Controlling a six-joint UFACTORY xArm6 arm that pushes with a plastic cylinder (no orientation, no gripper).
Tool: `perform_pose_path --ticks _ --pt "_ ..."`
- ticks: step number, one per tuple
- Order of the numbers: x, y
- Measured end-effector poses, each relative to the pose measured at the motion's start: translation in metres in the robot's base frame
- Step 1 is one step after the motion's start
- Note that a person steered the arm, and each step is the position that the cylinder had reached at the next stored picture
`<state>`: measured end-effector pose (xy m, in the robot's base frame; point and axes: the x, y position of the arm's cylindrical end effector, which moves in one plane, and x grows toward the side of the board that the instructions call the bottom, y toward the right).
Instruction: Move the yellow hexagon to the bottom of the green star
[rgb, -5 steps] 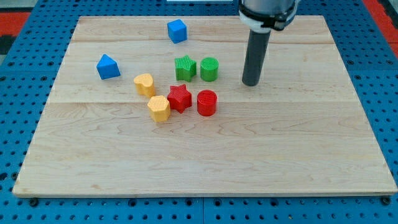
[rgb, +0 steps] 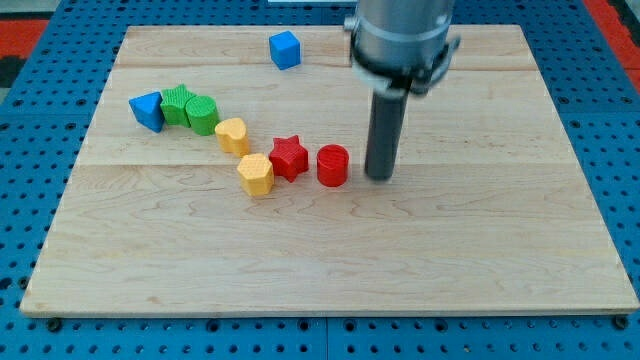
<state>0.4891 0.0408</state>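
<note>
Standing on the wooden board right of centre, my tip is just right of the red cylinder, holding nothing, being a bare rod. Left of the red star sits the yellow hexagon, touching it. Far upper left, the green star is wedged between the blue block and green cylinder

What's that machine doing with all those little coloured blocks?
A robot arm pushes blocks around a wooden board with a dark rod. My tip sits just to the view's right of the red cylinder, apart from it. The yellow hexagon, which it should bring below the green star, lies beside the red star, well off to the green star's lower right. The green star sits between a blue block and a green cylinder.
</note>
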Motion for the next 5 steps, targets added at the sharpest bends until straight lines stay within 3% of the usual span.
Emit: perform_pose_path --ticks 2,3,4,5 --pt "-0.027 -0.141" --pt "-0.025 -0.157" --pt "0.021 -0.124" --pt "0.025 -0.182"
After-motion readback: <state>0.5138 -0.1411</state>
